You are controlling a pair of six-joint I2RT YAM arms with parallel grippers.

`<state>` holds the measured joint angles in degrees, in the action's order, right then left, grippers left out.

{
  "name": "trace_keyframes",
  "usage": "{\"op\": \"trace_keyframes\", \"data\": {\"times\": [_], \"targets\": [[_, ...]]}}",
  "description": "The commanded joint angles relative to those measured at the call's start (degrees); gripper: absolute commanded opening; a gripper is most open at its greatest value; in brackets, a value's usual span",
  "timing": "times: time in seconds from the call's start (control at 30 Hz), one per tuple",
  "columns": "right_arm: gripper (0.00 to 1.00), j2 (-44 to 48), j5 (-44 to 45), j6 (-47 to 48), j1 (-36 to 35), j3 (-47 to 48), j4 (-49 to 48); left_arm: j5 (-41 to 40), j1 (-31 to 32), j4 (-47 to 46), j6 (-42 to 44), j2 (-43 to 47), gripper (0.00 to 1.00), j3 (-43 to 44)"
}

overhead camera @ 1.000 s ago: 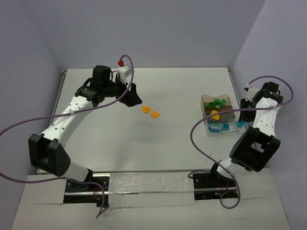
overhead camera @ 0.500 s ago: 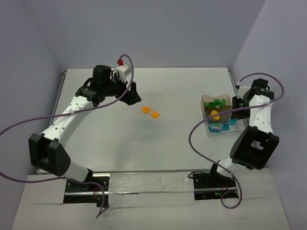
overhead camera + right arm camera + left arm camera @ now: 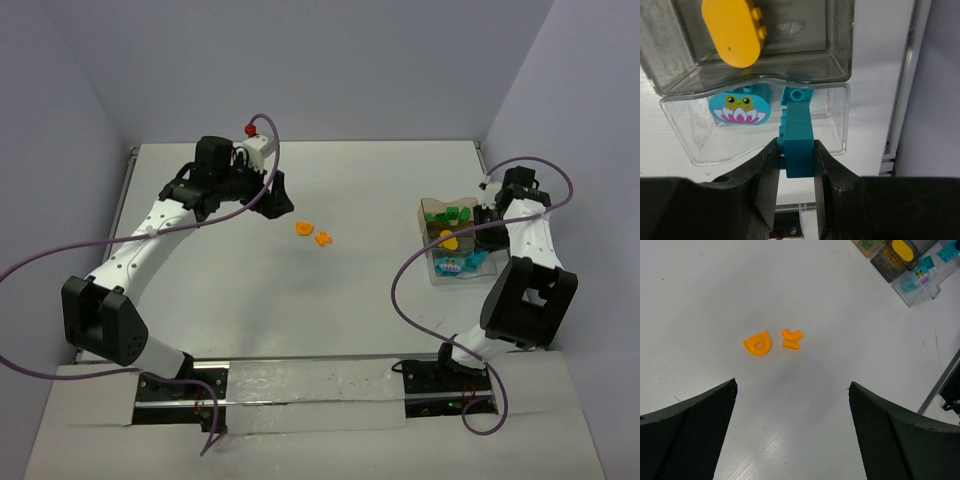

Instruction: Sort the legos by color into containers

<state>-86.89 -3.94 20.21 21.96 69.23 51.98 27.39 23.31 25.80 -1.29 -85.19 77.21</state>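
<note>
Two orange legos [image 3: 303, 227] [image 3: 324, 238] lie loose mid-table, and the left wrist view shows them as a half-ring [image 3: 758, 343] and a small arch piece [image 3: 791, 338]. My left gripper [image 3: 278, 200] hovers open just behind them, nothing between its fingers [image 3: 791, 385]. At the right stand the containers. The tan-brown box [image 3: 432, 210] holds green legos [image 3: 447, 214] and a yellow oval [image 3: 735, 32]. The clear box [image 3: 690, 135] holds a teal lotus brick [image 3: 739, 108]. My right gripper [image 3: 796, 145] is shut on a teal brick [image 3: 799, 120] over the clear box's right end.
Purple cables loop from both arms, and a small red ball [image 3: 251, 130] tips the left one. The table's right edge and rail [image 3: 900, 100] run close beside the boxes. Grey walls close in the back and sides.
My right gripper has carried the teal brick leftward from beside the boxes to over the clear box. The left arm has not moved.
</note>
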Motion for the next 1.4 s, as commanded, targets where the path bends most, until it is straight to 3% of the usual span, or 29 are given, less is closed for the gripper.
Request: {"op": "trace_keyframes", "data": {"times": [0.0,0.37,0.57,0.87,0.97,1.13,1.27,1.37], "targets": [[0.00,0.67,5.99,-1.81,-0.51,-0.93,-4.41,-0.70,0.33,-3.04,-0.27,-0.39,0.99,0.34],[0.06,0.09,9.02,-2.55,-1.04,-2.24,-6.57,-1.02,0.33,-2.91,0.02,-0.91,0.99,0.96],[0.17,-0.29,9.83,-2.44,-1.39,-2.88,-7.14,-1.20,0.33,-2.95,0.23,-0.95,0.99,0.75],[0.63,-0.87,9.64,-2.40,-1.72,-3.25,-7.21,-2.32,0.09,-2.26,0.60,-0.71,0.99,0.96],[0.73,-0.20,7.82,-2.89,-2.23,-2.48,-5.86,-1.39,-0.31,-1.75,0.67,-0.56,0.99,1.14],[0.80,3.67,-0.74,-3.03,-4.60,1.53,-1.08,0.66,-0.81,-1.37,0.67,0.07,0.99,0.79],[1.00,5.68,-7.90,-3.33,-6.87,8.08,2.50,2.05,-1.42,-1.24,0.67,0.81,0.99,0.49],[1.00,5.94,-11.53,-3.46,-9.73,14.61,4.58,4.89,-3.21,-1.74,0.48,1.44,0.99,-0.04]]}}
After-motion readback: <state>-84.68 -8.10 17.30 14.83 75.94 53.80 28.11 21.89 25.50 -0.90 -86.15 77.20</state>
